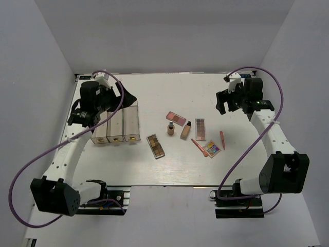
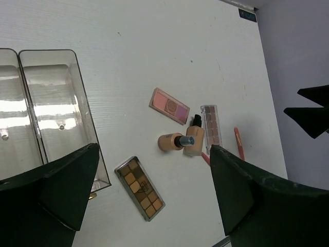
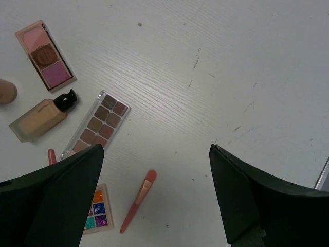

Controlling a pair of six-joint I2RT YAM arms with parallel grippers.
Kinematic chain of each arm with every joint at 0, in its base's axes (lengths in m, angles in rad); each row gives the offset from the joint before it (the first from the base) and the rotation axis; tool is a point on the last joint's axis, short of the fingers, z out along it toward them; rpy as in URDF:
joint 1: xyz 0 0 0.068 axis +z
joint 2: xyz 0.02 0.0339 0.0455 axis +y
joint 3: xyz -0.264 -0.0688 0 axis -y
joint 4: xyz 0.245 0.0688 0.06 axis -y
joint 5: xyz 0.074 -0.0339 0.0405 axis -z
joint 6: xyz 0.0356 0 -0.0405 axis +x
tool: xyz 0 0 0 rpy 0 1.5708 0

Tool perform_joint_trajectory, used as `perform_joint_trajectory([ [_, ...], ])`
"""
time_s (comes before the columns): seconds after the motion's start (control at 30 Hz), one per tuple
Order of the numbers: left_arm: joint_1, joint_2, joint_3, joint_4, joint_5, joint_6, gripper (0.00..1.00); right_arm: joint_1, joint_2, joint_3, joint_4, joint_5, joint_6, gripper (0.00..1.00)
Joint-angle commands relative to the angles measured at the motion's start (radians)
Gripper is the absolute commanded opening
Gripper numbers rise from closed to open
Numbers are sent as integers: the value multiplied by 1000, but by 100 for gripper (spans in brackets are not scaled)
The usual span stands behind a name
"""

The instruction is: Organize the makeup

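The makeup lies loose mid-table: a pink palette (image 1: 176, 118), two beige foundation bottles (image 1: 170, 127) (image 1: 185, 129), a long brown palette (image 1: 200, 129), a gold-brown palette (image 1: 156, 146), a multicolour palette (image 1: 211, 148) and two pink-red pencils (image 1: 199, 147) (image 1: 222, 140). My left gripper (image 1: 121, 101) is open and empty, raised above the clear box (image 1: 115, 126); its view shows the gold-brown palette (image 2: 140, 188) and the bottles (image 2: 170, 141). My right gripper (image 1: 224, 102) is open and empty, raised to the right of the makeup, over a pencil (image 3: 138, 200) and the long brown palette (image 3: 95, 126).
The clear three-compartment box (image 2: 56, 113) stands at the left with small gold bits at its near end. White walls enclose the table on three sides. Purple cables loop from both arms. The right arm's dark fingers (image 2: 308, 110) show in the left wrist view.
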Motion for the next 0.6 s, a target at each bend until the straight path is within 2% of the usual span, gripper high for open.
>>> perform_joint_trajectory([
  [0.0, -32, 27, 71, -36, 58, 25, 98, 3, -4, 51, -31, -72, -66, 89],
  [0.1, -89, 79, 85, -33, 50, 6, 98, 3, -11, 50, -92, -123, -205, 89],
  [0.33, -270, 209, 192, -149, -124, -10, 98, 10, -37, 45, -152, -64, -272, 89],
  [0.5, -432, 315, 260, -266, -266, -150, 98, 29, -19, 33, -183, 103, -263, 89],
  [0.57, -483, 368, 284, -315, -308, -197, 95, 27, -2, 19, -192, 180, -255, 89],
])
